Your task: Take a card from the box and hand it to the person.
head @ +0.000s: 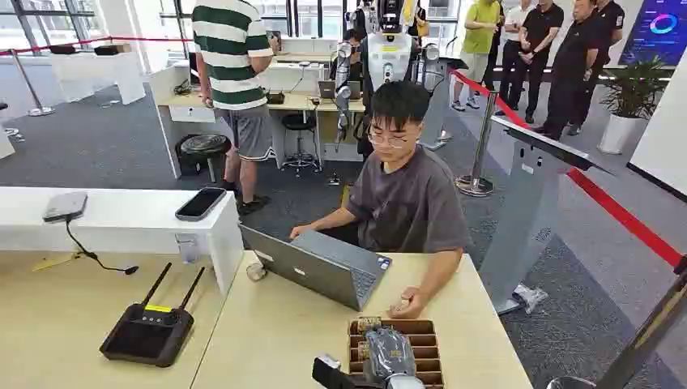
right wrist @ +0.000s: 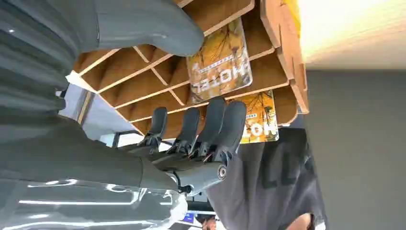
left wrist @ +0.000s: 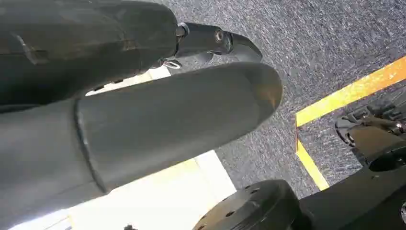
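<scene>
Head view puts the right hand (head: 389,354) low over the wooden box (head: 421,328), which sits on the counter (head: 275,332) just in front of the seated person (head: 409,203) at the laptop (head: 320,267). This looks like the reach-in step: no card is gripped yet. From the right wrist view, the right hand (right wrist: 191,139) has its thumb and dark fingers (right wrist: 213,124) spread apart, holding nothing, hovering at the slotted box (right wrist: 282,62). Two yellow cards stand in the slots: one card (right wrist: 220,62) between thumb and fingers, a second card (right wrist: 261,120) just beyond the fingertips. Each stands on edge in its slot, its face flat against the dividers; which way its long side runs I cannot tell. Next move, I judge: close thumb and fingers on the nearer card's exposed edge, then lift it out. The left hand (left wrist: 143,120) hangs toward the carpet; whether it is spread or curled I cannot tell.
</scene>
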